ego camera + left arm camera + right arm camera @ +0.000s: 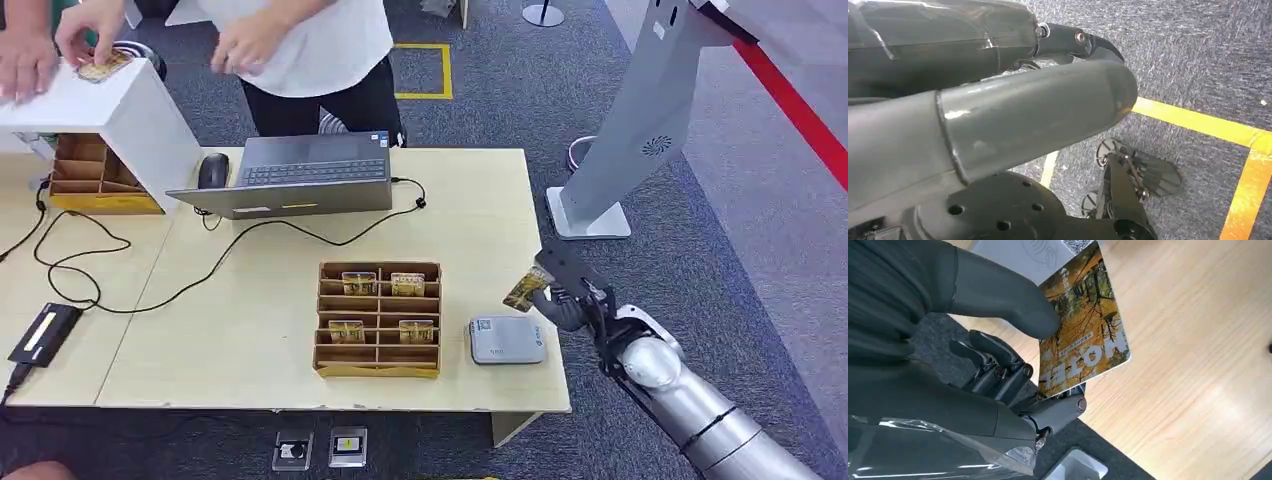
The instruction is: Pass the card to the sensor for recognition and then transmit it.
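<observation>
Card [1083, 335] pinched in right hand [565, 300] fingers [1013, 310], near sensor [507, 340]; you'd lower it onto reader next. Left-hand fingers: open.

**Office corner with a wooden table on dark carpet**

Floor is dark grey speckled carpet [520, 90] with a yellow tape square [422, 70] marked on it, plus a red stripe [795, 105] running along a lighter grey strip of floor. A pale wood table [250, 330] fills most of the middle. There's a white box [130, 105] standing on its far corner, and a tall white kiosk stand [640, 120] sits on the carpet beside the table. Lighting is even, no hard shadows.
</observation>
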Available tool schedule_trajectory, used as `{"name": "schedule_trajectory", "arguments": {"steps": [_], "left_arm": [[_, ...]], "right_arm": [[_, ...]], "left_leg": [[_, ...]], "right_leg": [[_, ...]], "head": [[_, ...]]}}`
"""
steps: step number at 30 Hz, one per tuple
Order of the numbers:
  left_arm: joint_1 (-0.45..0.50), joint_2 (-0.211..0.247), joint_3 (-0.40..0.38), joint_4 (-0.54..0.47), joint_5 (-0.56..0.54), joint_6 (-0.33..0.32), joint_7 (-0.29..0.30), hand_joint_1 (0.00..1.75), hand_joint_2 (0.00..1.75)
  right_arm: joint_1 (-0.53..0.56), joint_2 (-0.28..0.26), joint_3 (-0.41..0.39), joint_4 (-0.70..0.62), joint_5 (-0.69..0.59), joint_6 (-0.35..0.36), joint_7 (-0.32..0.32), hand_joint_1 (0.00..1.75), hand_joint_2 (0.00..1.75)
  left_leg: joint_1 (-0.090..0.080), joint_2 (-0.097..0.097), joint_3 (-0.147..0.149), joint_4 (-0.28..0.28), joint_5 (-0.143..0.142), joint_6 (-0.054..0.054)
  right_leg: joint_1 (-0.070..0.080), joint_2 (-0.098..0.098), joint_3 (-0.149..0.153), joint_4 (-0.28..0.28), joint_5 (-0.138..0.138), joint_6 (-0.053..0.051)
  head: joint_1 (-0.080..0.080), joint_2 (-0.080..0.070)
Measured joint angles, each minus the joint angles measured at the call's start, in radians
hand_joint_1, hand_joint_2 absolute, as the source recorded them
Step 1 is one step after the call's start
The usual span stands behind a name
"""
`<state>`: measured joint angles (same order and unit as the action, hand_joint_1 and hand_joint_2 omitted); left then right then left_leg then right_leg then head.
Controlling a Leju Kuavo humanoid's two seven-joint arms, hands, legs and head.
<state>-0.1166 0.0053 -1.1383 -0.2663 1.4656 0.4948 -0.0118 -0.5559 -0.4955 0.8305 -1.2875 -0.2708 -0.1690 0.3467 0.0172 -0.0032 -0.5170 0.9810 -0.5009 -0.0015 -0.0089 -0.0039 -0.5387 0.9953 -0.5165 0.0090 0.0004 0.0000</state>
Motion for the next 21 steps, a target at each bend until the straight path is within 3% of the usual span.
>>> {"name": "schedule_trajectory", "arguments": {"steps": [21], "left_arm": [[0.000, 0.000, 0.000, -0.004, 0.002, 0.005, 0.014, 0.00, 0.00]], "right_arm": [[0.013, 0.000, 0.064, 0.037, 0.034, 0.065, 0.009, 1.75, 1.75]], "left_leg": [[0.000, 0.000, 0.000, 0.000, 0.000, 0.000]], "right_leg": [[0.000, 0.000, 0.000, 0.000, 0.000, 0.000]], "head": [[0.000, 0.000]]}}
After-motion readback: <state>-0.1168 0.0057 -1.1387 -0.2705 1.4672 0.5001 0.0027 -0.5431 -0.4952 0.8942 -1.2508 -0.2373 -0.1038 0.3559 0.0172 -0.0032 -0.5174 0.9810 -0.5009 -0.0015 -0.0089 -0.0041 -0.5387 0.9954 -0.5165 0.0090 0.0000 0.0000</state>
